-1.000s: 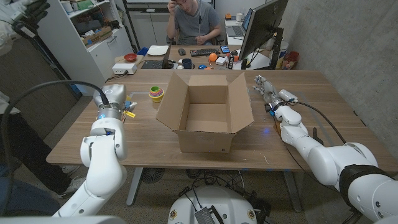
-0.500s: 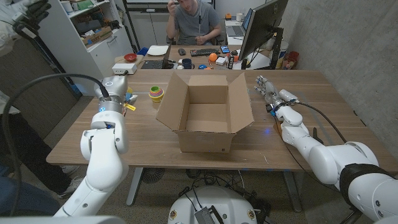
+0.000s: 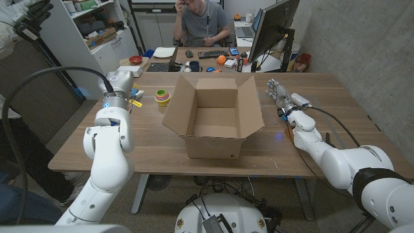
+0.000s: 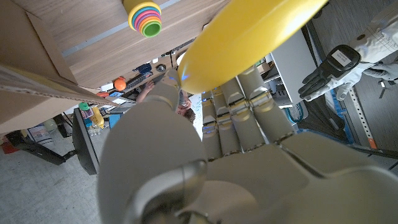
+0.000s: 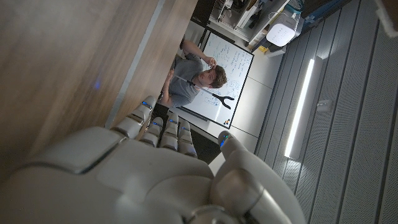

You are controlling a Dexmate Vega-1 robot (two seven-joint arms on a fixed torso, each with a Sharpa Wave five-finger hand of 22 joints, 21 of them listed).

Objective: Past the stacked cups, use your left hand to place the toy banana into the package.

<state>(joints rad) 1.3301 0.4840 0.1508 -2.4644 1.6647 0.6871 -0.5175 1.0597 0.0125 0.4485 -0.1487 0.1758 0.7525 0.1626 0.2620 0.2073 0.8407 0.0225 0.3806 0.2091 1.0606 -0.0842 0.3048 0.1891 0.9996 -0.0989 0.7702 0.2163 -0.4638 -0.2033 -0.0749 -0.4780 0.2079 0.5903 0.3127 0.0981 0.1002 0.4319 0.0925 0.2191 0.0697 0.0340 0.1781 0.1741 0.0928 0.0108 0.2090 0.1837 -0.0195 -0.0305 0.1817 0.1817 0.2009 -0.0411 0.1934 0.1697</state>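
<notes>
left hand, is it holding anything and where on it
The left hand holds the toy banana. Its fingers wrap the fruit from above, roughly mid-length. The right hand holds nothing.

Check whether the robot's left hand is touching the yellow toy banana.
Touching. The left wrist view shows the left hand with its fingers wrapped against the yellow toy banana, gripping it.

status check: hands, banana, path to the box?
Left hand holds toy banana, off the table. Right hand open, idle beside cardboard box. Stacked cups stand between banana and box.

office | monitor [image 3: 272,29] | keyboard [image 3: 212,54] on desk | shelving [image 3: 97,29]
</notes>
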